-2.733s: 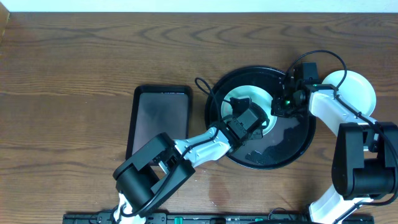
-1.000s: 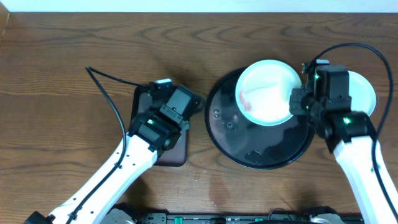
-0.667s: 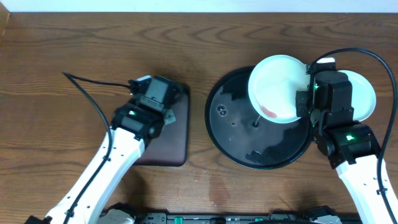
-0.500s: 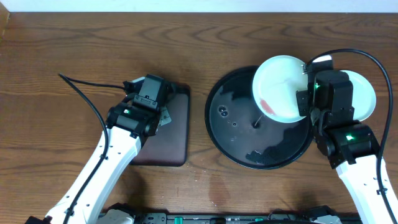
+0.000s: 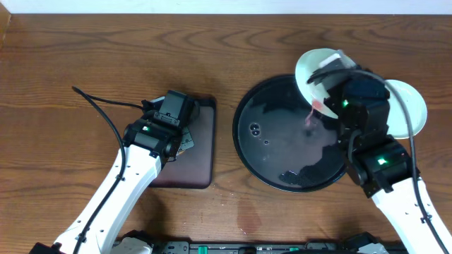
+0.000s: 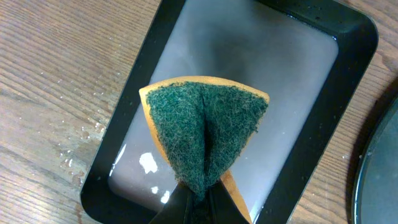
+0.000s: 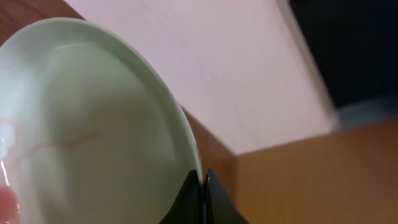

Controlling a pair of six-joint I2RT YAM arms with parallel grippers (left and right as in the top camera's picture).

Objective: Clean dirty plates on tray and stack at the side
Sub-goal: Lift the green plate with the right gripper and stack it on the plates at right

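Observation:
My right gripper (image 5: pixel 337 70) is shut on the rim of a pale mint plate (image 5: pixel 315 68) and holds it tilted steeply above the far right of the round black tray (image 5: pixel 263 156). A red-brown smear runs down from it (image 5: pixel 313 113). In the right wrist view the plate (image 7: pixel 93 124) fills the left, its rim pinched between my fingers (image 7: pixel 203 186). Another pale plate (image 5: pixel 409 106) lies on the table to the right of the tray. My left gripper (image 5: pixel 182 137) is shut on a green and orange sponge (image 6: pixel 202 130) over the rectangular black tray (image 6: pixel 149 68).
The rectangular tray (image 5: pixel 201 176) holds shallow water and lies left of the round tray. Water puddles lie on the round tray (image 5: pixel 296 175). A black cable (image 5: pixel 99 102) trails left of my left arm. A wall edges the table's far side.
My right gripper has tipped the plate from nearly flat to steeply tilted and moved it toward the tray's far right edge. My left gripper with the sponge has moved from over the round tray to over the rectangular tray.

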